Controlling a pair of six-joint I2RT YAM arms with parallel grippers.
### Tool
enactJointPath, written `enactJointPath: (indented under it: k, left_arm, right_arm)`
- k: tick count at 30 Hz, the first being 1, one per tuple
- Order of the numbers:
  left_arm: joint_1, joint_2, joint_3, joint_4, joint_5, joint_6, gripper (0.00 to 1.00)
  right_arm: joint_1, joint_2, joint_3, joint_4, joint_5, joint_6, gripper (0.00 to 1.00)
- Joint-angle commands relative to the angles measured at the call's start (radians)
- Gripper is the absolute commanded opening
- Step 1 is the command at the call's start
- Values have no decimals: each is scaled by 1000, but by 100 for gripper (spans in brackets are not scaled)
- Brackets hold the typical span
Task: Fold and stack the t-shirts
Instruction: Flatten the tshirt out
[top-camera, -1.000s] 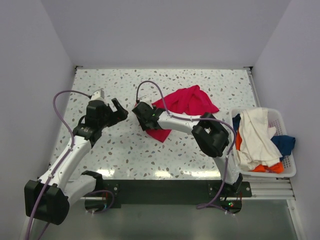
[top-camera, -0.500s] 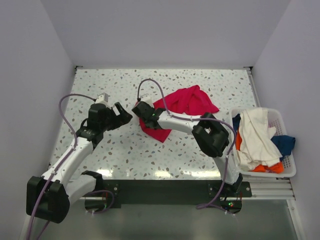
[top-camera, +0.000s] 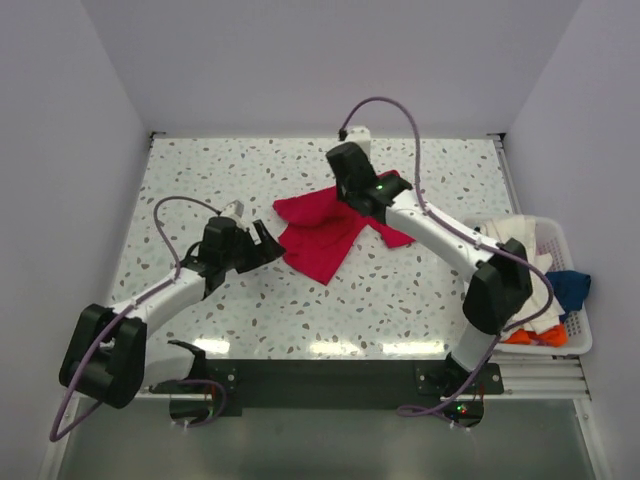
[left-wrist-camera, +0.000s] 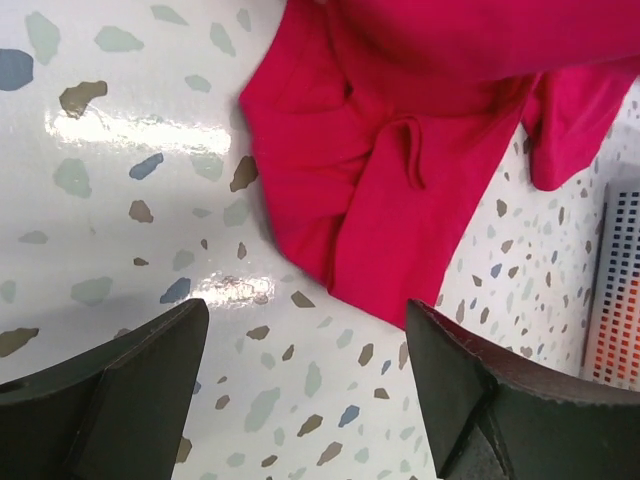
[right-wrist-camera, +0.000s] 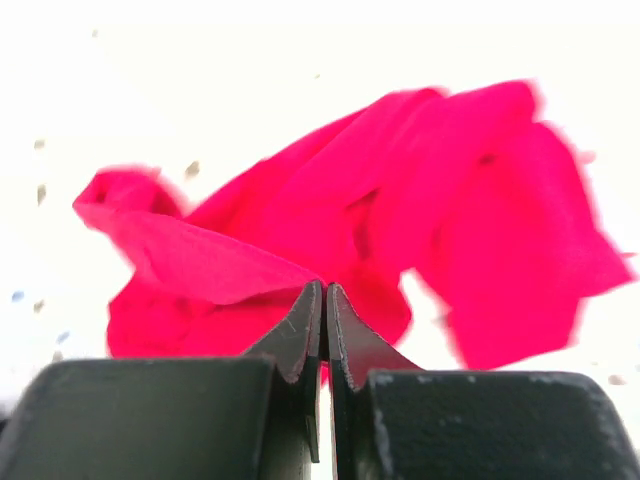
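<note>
One crimson t-shirt (top-camera: 325, 245) — pinched in the right end effector (right-wrist-camera: 325, 290) — lies just beside the spread left end effector (left-wrist-camera: 307, 318).

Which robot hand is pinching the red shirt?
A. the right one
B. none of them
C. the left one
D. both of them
A: the right gripper is shut on a fold of the red t-shirt, while the left gripper hangs open over the table beside it, holding nothing.
</note>
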Motion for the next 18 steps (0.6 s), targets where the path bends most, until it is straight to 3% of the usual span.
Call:
enactJointPath:
  k: [1, 18]
  left_arm:
    - [-37, 64, 34, 107, -59, -31, 84]
    - [-110, 414, 186, 201, -180, -95, 72]
  right_arm:
    - [-52, -108, -3, -61, 69, -43, 0]
    - [-199, -191, 110, -147, 84, -103, 0]
